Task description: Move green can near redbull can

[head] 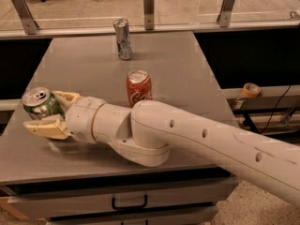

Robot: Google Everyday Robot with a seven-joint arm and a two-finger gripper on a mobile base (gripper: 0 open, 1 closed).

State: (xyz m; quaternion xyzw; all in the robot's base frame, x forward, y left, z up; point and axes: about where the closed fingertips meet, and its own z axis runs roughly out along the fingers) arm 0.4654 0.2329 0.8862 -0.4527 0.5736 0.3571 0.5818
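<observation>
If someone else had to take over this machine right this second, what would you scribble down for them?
Pincer: at the front left of the table, right against the green can. I cannot tell whether it grips the can.
Green can: upright, front left, far from its goal.
Redbull can: upright near the table's far edge, about the middle. A red cola can stands between the two.
Done: the pincer is at the green can.
Left: secure the can, carry it past the red cola can, and set it down beside the redbull can.
</observation>
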